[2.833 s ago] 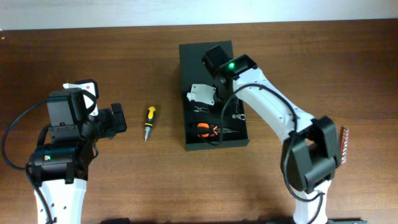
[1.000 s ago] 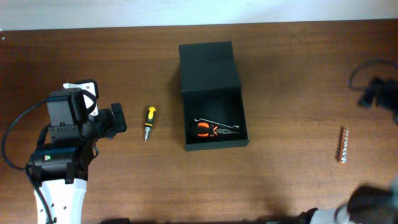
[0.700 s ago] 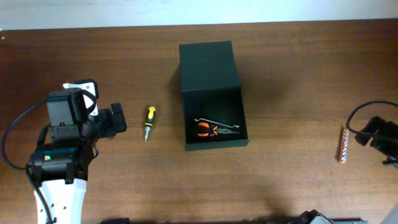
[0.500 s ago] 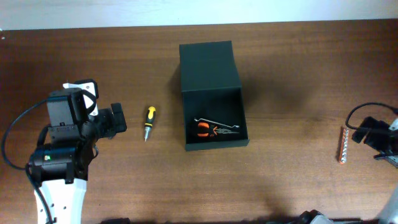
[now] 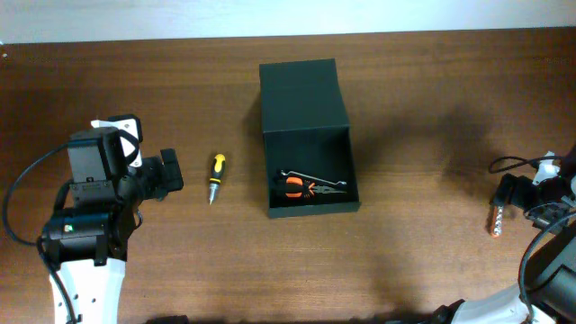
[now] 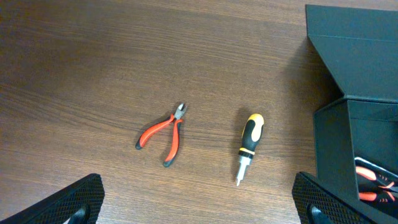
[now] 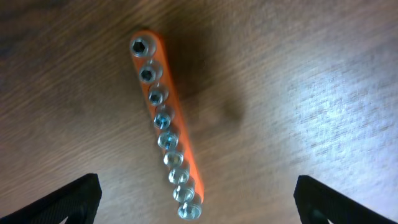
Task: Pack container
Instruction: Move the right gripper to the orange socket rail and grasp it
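Note:
The container (image 5: 306, 135) is a dark box in the middle of the table, its lid (image 5: 301, 90) folded back flat. Orange-handled pliers (image 5: 297, 187) lie inside it. A yellow-and-black screwdriver (image 5: 216, 176) lies to its left, and red pliers (image 6: 163, 132) lie beyond the screwdriver (image 6: 250, 146). My left gripper (image 6: 200, 202) hovers open above these two tools, holding nothing. At the far right, my right gripper (image 7: 199, 199) is open over an orange rail of several silver sockets (image 7: 165, 127). From overhead, the rail (image 5: 495, 211) lies beside that gripper (image 5: 515, 193).
The left arm's base and cable (image 5: 85, 225) fill the table's left front. The container's wall (image 6: 348, 143) rises at the right of the left wrist view. Bare wood (image 5: 414, 135) lies between the container and the right gripper.
The right arm has left the container, swung out to the table's right edge and come back in over the socket rail. The left arm and the tools have not moved.

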Motion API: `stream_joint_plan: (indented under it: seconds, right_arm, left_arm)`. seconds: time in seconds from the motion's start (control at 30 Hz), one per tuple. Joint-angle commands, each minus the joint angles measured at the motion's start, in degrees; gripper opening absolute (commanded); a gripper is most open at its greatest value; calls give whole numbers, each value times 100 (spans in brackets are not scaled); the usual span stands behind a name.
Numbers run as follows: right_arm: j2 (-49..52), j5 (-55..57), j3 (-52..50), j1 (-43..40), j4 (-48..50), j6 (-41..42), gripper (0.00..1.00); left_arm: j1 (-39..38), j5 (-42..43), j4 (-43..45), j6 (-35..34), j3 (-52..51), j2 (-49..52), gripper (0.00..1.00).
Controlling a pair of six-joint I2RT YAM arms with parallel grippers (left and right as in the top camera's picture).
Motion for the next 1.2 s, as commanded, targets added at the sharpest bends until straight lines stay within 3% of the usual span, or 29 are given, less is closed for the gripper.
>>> stream_joint_plan:
  seconds: [0.0,0.17,0.67,1.03,1.17]
  right_arm:
    - [7,291,-20,114,195,-313,99]
    - [17,-125,-109,190,614,-1049,98]
    - [372,-210,-142,190,723,-1082,92]
    - [372,-208,-1032,190,1322,-1082,91]
    - [372,-208,-1032,190,1366,-1080,82]
  left_arm:
    - [24,63,17,109,72,-24,99]
    - [24,61,20,109,72,-24,99]
    - [24,59,216,109,72,-24,99]
    - [24,44,214,109,72,-24,99]
    - [24,44,214,109,72,-24,99]
